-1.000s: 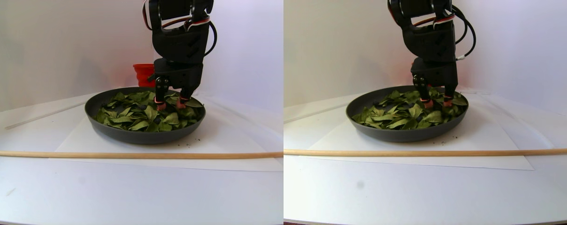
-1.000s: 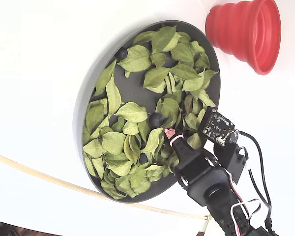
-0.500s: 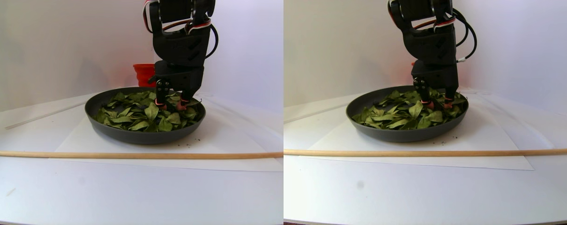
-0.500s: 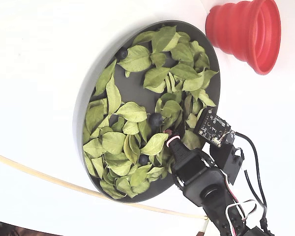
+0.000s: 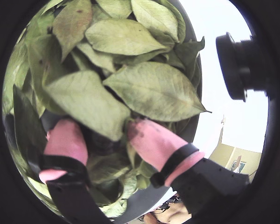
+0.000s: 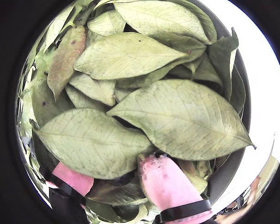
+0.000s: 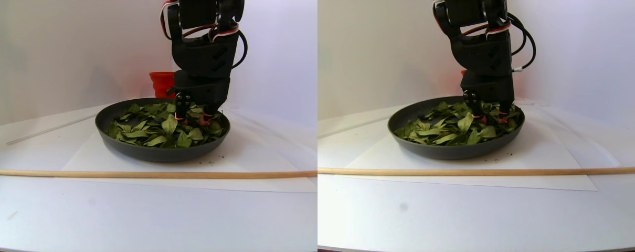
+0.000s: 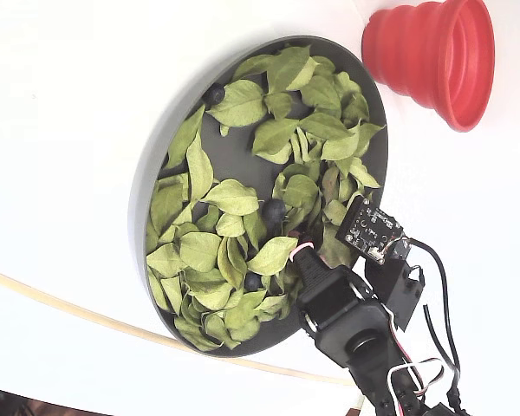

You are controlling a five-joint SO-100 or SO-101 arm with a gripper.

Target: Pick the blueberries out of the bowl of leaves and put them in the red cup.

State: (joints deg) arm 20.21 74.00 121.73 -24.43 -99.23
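Note:
The dark bowl point(image 8: 147, 186) holds many light green leaves point(image 8: 232, 198). Three blueberries show in the fixed view: one mid-bowl point(image 8: 274, 209), one by the far rim point(image 8: 215, 93), one lower down point(image 8: 253, 281). My gripper point(image 8: 305, 246) is down in the leaves at the bowl's right side, close to the mid-bowl berry. In both wrist views its pink fingertips point(image 5: 65, 140) point(image 6: 164, 179) stand apart with leaves point(image 6: 177, 116) between and over them. The gripper point(image 5: 107, 137) point(image 6: 117, 179) point(image 7: 191, 117) is open. Whether a berry lies between the pads is hidden by leaves. The red cup point(image 8: 442, 56) point(image 7: 161, 83) stands beyond the bowl point(image 7: 160, 152).
A long wooden stick point(image 7: 139, 173) point(image 8: 69, 314) lies across the table in front of the bowl. A white paper sheet point(image 7: 113, 163) is under the bowl. A pale wall point(image 7: 60, 52) rises behind the table. A small circuit board point(image 8: 369, 231) rides on the arm.
The gripper has sunk lower into the leaves, and the arm has shifted a little down-left in the fixed view. Its fingers stay apart; the berries and cup have not moved.

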